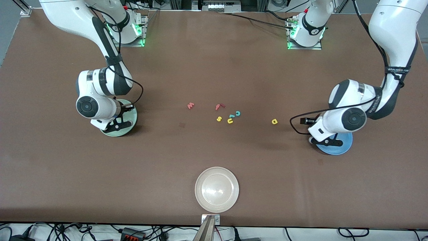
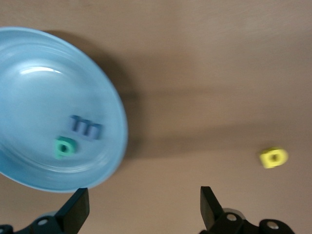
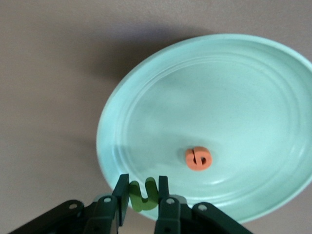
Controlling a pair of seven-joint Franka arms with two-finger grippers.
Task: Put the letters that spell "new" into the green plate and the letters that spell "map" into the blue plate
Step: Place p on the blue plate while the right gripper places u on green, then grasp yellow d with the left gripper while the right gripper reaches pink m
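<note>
The right fingers (image 3: 142,201) are clamped on the green "n" (image 3: 144,195) over the green plate (image 3: 253,87), where the orange "e" (image 3: 198,158) already lies; the left fingers (image 2: 144,209) stand wide apart and empty over the rim of the blue plate (image 2: 29,68), which holds the blue "m" (image 2: 86,126) and teal "p" (image 2: 63,146). Judging from this, four of six letters are in or over their plates. Left on the bench (image 1: 214,67): the red "w" (image 1: 190,105) mid-bench and the yellow "a" (image 1: 274,121), near the blue plate. The "n" hangs between the fingers with its legs up, long axis across the grip.
</note>
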